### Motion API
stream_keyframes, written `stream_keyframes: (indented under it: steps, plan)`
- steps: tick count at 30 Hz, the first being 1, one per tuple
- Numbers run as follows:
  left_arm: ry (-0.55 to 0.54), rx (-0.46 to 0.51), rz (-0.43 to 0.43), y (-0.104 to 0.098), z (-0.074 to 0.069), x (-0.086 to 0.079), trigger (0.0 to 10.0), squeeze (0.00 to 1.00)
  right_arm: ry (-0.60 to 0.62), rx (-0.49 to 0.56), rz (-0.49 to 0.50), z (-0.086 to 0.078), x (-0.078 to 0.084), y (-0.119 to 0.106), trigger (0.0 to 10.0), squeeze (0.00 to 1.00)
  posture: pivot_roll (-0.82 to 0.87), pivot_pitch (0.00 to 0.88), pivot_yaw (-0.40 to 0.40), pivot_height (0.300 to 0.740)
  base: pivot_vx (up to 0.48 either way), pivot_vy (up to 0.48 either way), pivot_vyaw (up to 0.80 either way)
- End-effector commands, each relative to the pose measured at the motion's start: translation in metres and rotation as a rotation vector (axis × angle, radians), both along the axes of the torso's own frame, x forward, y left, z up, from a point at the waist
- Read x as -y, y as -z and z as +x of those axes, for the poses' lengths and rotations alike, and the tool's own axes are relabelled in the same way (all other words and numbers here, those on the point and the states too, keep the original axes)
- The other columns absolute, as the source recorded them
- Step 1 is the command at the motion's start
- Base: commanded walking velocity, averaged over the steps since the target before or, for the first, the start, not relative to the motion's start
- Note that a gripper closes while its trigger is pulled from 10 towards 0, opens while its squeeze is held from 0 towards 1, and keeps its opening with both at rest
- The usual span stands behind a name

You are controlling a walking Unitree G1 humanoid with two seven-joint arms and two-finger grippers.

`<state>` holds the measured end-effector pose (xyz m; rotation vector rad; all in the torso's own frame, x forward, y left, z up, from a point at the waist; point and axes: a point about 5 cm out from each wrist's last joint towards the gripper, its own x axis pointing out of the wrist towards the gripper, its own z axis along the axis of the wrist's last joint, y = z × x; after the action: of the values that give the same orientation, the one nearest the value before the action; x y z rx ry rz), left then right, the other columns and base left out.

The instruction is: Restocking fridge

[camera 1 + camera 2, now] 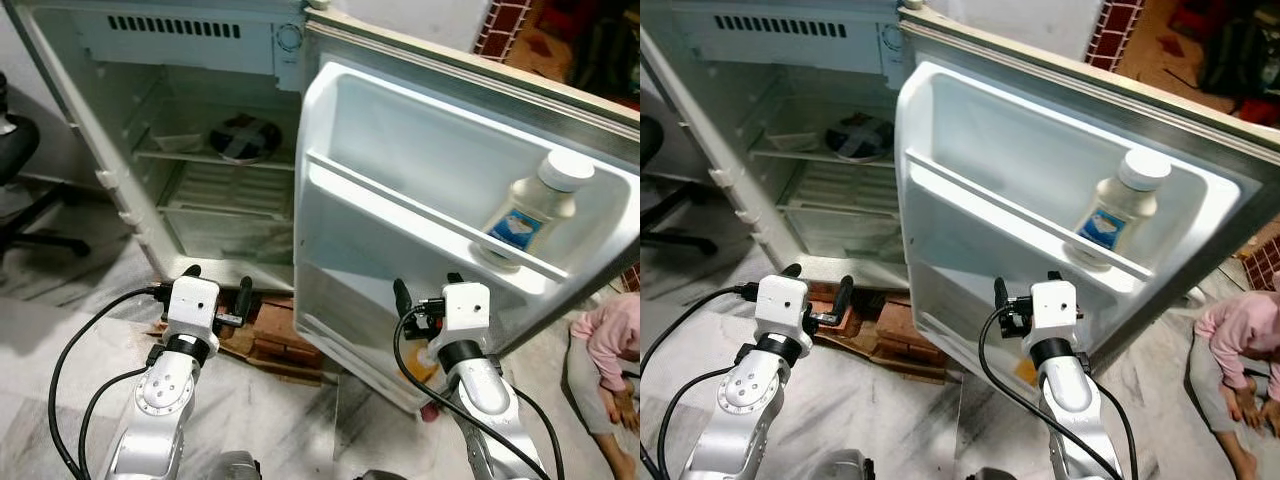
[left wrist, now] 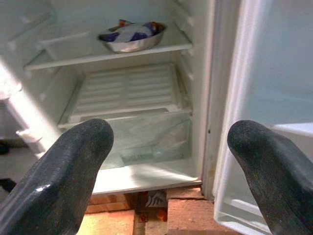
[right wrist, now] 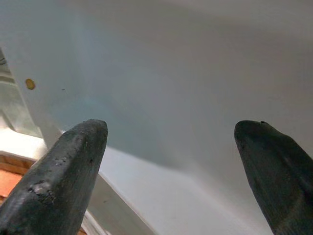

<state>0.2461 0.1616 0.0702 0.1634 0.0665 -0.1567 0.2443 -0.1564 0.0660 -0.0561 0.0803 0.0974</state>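
A small fridge (image 1: 120, 150) stands open before the robot, its door (image 1: 420, 190) swung wide to the right so that the white inner liner faces the camera. On the door's upper shelf (image 1: 420, 210), toward the far right end, a white bottle (image 1: 530, 210) with a white cap and a blue label stands leaning slightly against the rail. Inside the cabinet, a round metal bowl (image 2: 131, 36) holding wrapped items sits on the upper shelf (image 2: 107, 54), to the right of its middle; below it lies a ribbed white tray (image 2: 127, 90) above a clear crisper drawer (image 2: 146, 139). The fridge rests on reddish bricks (image 1: 265, 340) set on the marble floor (image 1: 60, 320). The left gripper (image 1: 215, 285) hovers low in front of the cabinet's bottom edge, its two black fingers (image 2: 73, 166) spread apart and holding nothing. The right gripper (image 1: 425, 290) hangs near the lower part of the door, just in front of the liner, its fingers (image 3: 68, 166) likewise parted and empty. At the far left stands part of a black office chair (image 1: 20, 150). At the near right edge a person in a pink top (image 1: 605, 350) sits on the floor.
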Motion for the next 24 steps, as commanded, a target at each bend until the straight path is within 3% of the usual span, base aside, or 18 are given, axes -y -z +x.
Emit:
stream_keyframes:
  steps: [1,9,20,24]
  plan:
    - [-0.005,-0.021,0.014,0.0039,-0.0011,-0.0003,10.0,0.0,0.003,-0.032,0.014,-0.0011,0.0007,0.0052,10.0,0.0,0.08,0.038,-0.037,0.74,-0.36,0.0,0.0]
    - [0.002,-0.02,0.023,0.004,0.0011,0.0008,10.0,0.0,-0.022,-0.027,0.059,-0.0007,-0.0001,0.0042,10.0,0.0,0.08,0.036,-0.035,0.74,-0.42,0.0,0.0]
    - [0.007,-0.021,0.024,0.005,0.0031,0.0013,10.0,0.0,-0.024,-0.015,0.041,0.0022,0.0048,0.0038,10.0,0.0,0.07,0.032,-0.038,0.74,-0.399,0.0,0.0]
    - [0.0,-0.019,0.034,0.005,0.0038,0.0004,10.0,0.0,0.004,0.003,0.003,0.0036,0.008,0.002,10.0,0.0,0.07,0.031,-0.037,0.74,-0.146,0.0,0.0]
